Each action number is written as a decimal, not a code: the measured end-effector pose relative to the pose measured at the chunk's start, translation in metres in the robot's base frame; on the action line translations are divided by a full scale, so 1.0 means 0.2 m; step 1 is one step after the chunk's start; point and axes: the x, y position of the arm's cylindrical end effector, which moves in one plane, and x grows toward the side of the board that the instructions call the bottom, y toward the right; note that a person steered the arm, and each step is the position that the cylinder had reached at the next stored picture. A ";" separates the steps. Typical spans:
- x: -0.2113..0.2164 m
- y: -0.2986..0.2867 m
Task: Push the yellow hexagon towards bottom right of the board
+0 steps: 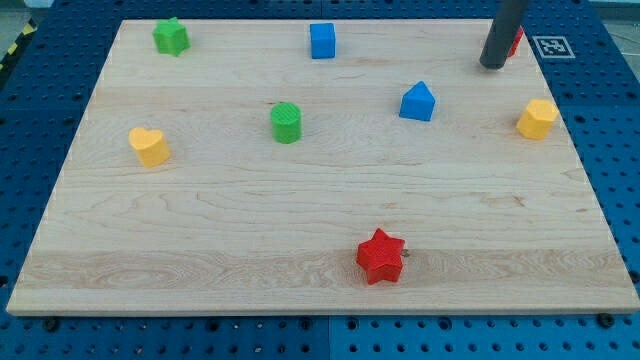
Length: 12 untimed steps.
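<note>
The yellow hexagon (pixel 537 118) sits near the board's right edge, in the upper half of the view. My tip (pixel 492 65) rests on the board at the top right, up and to the left of the yellow hexagon and apart from it. A red block (pixel 516 42) is mostly hidden behind the rod, touching or very close to it.
On the wooden board (pixel 200 230) are a green star (pixel 171 37) at top left, a blue cube (pixel 322 41) at top centre, a blue house-shaped block (pixel 418 102), a green cylinder (pixel 286 122), a yellow heart (pixel 149 146) at left and a red star (pixel 380 257) at bottom centre.
</note>
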 end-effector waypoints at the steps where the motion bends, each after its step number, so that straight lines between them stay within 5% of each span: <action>1: 0.01 0.00; 12: 0.56 0.18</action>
